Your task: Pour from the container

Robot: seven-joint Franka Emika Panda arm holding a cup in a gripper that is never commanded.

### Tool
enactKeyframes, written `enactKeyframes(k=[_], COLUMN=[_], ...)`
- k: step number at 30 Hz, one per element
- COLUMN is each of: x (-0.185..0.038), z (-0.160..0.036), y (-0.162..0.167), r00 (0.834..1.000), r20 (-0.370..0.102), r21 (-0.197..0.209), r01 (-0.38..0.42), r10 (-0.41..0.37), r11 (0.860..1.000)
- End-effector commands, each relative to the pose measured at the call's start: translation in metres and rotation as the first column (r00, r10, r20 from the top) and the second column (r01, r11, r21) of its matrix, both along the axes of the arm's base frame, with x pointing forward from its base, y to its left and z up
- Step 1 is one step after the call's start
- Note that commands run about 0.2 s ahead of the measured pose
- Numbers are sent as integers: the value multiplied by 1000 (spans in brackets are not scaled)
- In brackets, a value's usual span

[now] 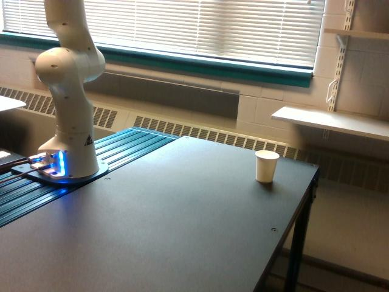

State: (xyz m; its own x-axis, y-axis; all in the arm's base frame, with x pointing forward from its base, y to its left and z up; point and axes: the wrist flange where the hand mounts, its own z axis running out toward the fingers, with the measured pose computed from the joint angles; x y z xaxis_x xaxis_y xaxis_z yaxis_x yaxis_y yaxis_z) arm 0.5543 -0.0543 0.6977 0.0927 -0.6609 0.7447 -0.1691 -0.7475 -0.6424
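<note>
Arm base (67,158) on dark table (182,231); gripper and clear container out of frame, grip state unknown; white cup (267,166) upright near far edge; pouring should centre over its mouth

A white paper cup (267,166) is standing upright on a dark table (182,219), near the table's far edge toward the exterior view's right. Behind it, closed blinds (206,27) are covering a window above a teal sill (200,64). White wall shelves (331,121) are hanging at the exterior view's right.
</note>
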Motion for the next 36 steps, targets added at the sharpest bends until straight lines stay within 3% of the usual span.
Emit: enactKeyframes(k=[1, 5, 9, 12, 14, 17, 20, 24, 32, 36], x=[-8, -6, -5, -5, -1, 0, -2, -4, -16, -26], z=[21, 15, -2, -11, -35, -64, -94, -131, -197, -219], y=[-9, -17, -18, -17, -4, 9, 26, 61, 126, 148], r00=[998, 991, 976, 961, 941, 905, 859, 781, 585, 544], r20=[-55, -130, -217, -275, -338, -418, -495, -590, -741, -756], r21=[10, 5, 44, 51, 116, 165, 216, 248, 310, 345], r01=[14, 37, 28, 25, 10, -5, -26, -64, -137, -142], r10=[-13, -36, -18, -9, 30, 75, 132, 203, 329, 364], r11=[1000, 999, 999, 998, 993, 986, 976, 967, 941, 928])
